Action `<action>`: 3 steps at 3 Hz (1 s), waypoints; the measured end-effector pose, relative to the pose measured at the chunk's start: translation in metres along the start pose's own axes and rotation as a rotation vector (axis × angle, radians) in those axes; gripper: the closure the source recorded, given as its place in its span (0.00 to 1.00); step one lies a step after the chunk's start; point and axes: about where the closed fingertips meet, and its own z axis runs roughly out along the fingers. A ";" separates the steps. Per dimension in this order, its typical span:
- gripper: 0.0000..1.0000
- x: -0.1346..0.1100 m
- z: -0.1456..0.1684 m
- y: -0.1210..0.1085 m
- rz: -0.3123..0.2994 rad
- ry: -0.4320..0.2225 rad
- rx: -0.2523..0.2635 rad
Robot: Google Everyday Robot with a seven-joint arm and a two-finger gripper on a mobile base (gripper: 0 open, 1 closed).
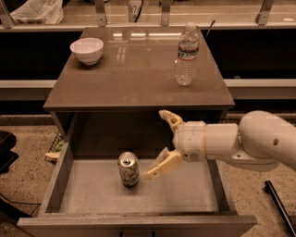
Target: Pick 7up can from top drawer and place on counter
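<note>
Can (128,169) stood upright in drawer (185,192), left of centre, below counter (134,74) front edge. Gripper (155,144) hung just right of it, jaws wide open, lower finger nearly touching. Good grasp needed: shift left, straddle it mid-height, close squarely without tipping.

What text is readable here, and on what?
None readable.
Small silver-topped pale can in grey drawer: red-green markings, blurred.
Clear plastic water bottle on glossy brown counter: label blurred.
White object behind the counter: dark marks, blurred.
Cream gripper, open beside the can: no text.
</note>
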 end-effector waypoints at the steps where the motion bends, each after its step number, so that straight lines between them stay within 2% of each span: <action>1: 0.00 0.036 0.028 -0.010 0.015 -0.009 -0.020; 3: 0.00 0.085 0.063 -0.005 0.041 -0.076 -0.052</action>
